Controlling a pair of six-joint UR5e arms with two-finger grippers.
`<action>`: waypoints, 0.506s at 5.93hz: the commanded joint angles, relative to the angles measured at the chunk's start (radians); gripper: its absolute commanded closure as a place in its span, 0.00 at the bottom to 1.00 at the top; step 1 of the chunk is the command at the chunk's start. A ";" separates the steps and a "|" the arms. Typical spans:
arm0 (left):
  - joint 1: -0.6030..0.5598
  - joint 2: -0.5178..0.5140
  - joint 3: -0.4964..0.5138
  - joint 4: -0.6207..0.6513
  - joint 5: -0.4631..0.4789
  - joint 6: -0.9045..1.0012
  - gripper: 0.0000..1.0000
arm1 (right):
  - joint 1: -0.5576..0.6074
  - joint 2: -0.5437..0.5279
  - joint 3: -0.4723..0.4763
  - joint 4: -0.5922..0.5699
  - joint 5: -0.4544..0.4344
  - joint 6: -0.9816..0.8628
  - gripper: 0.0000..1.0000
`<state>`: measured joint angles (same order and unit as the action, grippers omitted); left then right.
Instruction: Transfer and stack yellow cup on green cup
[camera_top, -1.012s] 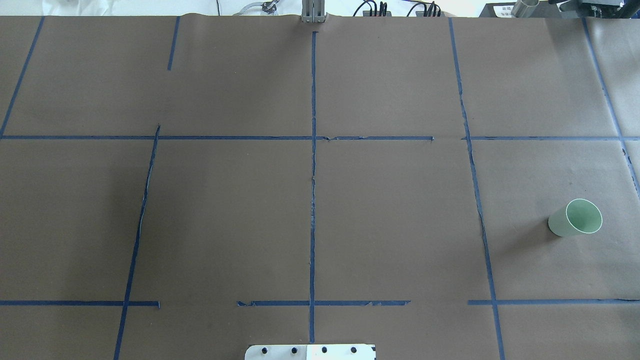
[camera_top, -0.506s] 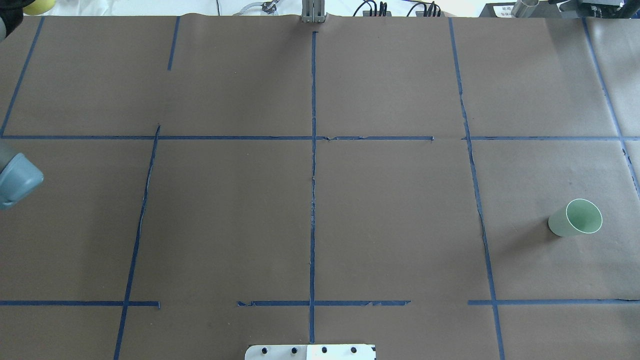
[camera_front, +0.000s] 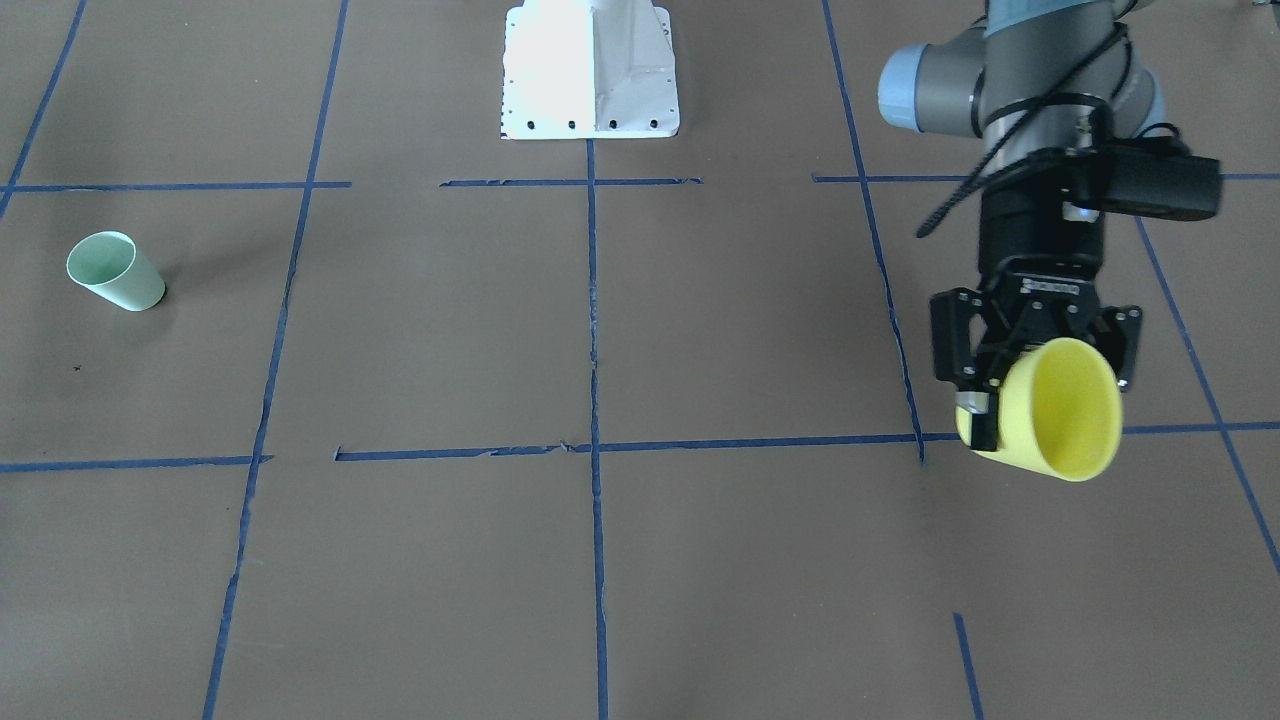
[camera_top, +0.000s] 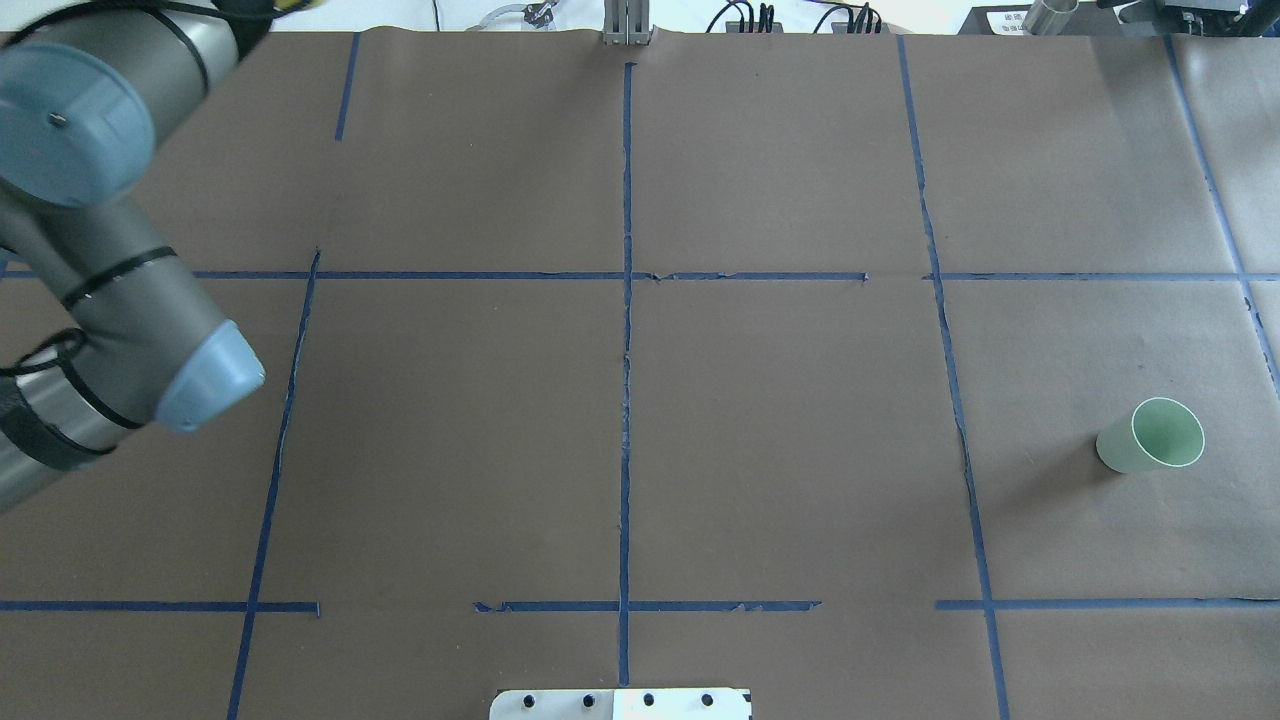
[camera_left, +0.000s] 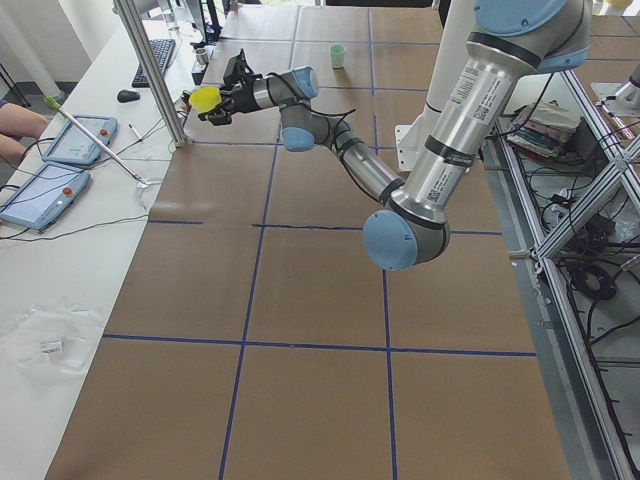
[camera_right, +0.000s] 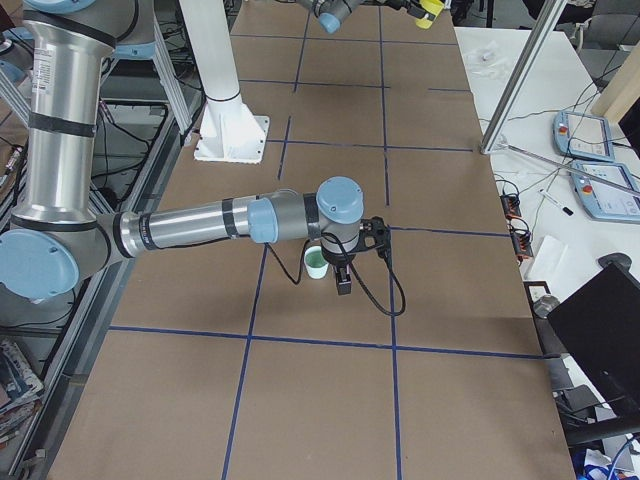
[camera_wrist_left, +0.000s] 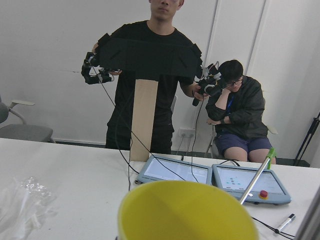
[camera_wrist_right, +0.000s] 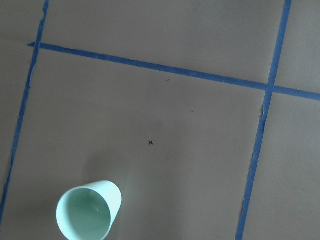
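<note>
The yellow cup (camera_front: 1065, 415) is held on its side in my left gripper (camera_front: 1040, 395), which is shut on it above the table on my left side. Its mouth faces away from my base. It also shows in the exterior left view (camera_left: 204, 98) and low in the left wrist view (camera_wrist_left: 185, 212). The green cup (camera_top: 1150, 435) stands upright, mouth up, on the far right of the table, and shows in the front view (camera_front: 115, 270) and the right wrist view (camera_wrist_right: 89, 210). My right gripper (camera_right: 343, 280) shows only in the exterior right view, next to the green cup (camera_right: 315, 263); it is open.
The white base plate (camera_top: 620, 703) is at the near middle edge. Blue tape lines cross the brown table paper (camera_top: 780, 440). Beyond the far edge are a metal pole (camera_left: 150, 70), tablets (camera_left: 60, 150) on a white bench, and two people (camera_wrist_left: 150, 75).
My left arm has swung into the overhead view from the left edge and now covers its upper left corner. The green cup has not moved.
</note>
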<state>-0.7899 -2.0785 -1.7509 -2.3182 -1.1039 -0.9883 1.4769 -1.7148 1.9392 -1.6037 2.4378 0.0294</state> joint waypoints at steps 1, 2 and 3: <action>0.203 -0.113 0.072 0.006 0.295 0.007 0.65 | -0.039 0.164 0.004 -0.011 0.006 0.174 0.00; 0.257 -0.174 0.153 0.010 0.400 0.005 0.65 | -0.103 0.225 0.003 -0.012 0.004 0.252 0.00; 0.305 -0.217 0.206 0.013 0.486 0.007 0.65 | -0.160 0.307 0.006 -0.019 0.004 0.380 0.00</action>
<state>-0.5359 -2.2495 -1.6011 -2.3086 -0.7093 -0.9826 1.3707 -1.4836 1.9434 -1.6169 2.4423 0.3015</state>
